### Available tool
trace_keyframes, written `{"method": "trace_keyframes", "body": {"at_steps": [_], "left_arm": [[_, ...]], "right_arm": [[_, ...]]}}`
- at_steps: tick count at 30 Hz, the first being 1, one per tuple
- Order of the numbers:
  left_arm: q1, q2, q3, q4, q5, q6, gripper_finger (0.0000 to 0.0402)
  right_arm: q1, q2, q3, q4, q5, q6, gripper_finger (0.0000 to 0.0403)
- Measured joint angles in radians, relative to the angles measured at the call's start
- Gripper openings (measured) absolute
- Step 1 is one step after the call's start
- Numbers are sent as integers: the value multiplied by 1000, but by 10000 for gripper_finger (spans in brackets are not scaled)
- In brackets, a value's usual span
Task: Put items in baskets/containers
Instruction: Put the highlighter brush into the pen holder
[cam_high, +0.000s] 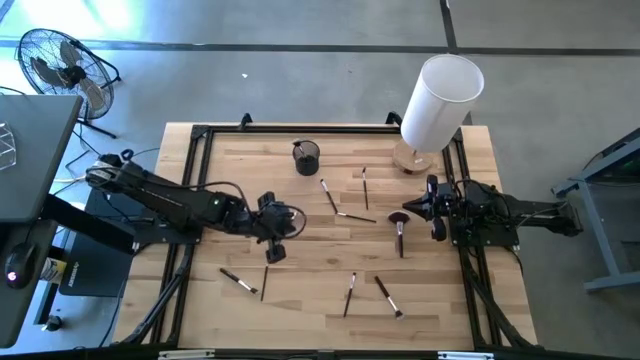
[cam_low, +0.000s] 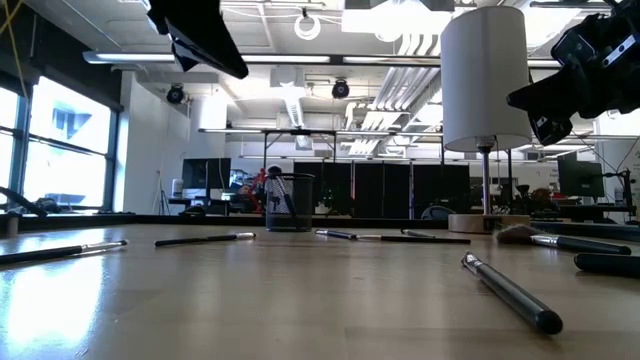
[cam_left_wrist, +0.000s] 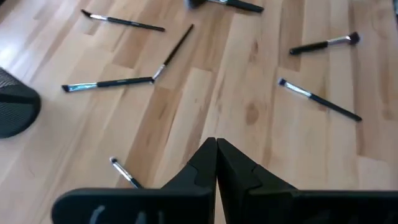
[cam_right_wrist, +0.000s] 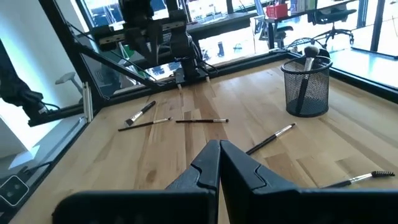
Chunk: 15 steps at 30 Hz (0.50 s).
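Several thin dark-handled makeup brushes lie flat and scattered on the wooden table (cam_high: 300, 300), among them one (cam_high: 330, 195) near the cup and one (cam_high: 388, 295) near the front edge. The brush with the wide reddish head (cam_high: 400, 228) lies by my right gripper (cam_high: 412, 207). The black wire-mesh cup (cam_high: 306, 158) stands upright toward the far edge with one brush (cam_right_wrist: 308, 53) leaning inside it. My left gripper (cam_left_wrist: 216, 146) hovers shut above mid-table, a brush (cam_left_wrist: 124, 173) on the wood below it. My right gripper (cam_right_wrist: 219, 144) is shut too, raised at the right side, pointing across the table.
A tall white cylinder (cam_high: 440, 100) stands upright on a round wooden base at the far right corner. A black frame (cam_high: 200, 135) borders the table. A floor fan (cam_high: 60, 65) and dark equipment sit beyond the left edge. Bare wood lies between the scattered brushes.
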Motion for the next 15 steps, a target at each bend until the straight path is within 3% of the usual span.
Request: {"method": "trace_keyframes", "body": {"at_steps": [8, 15], "left_arm": [[-40, -55, -123, 18, -18, 3, 1], [-37, -230, -345, 160, -6, 74, 0]], "right_arm": [[30, 55, 8, 58, 45, 51, 1], [106, 360, 177, 119, 276, 26, 1]]}}
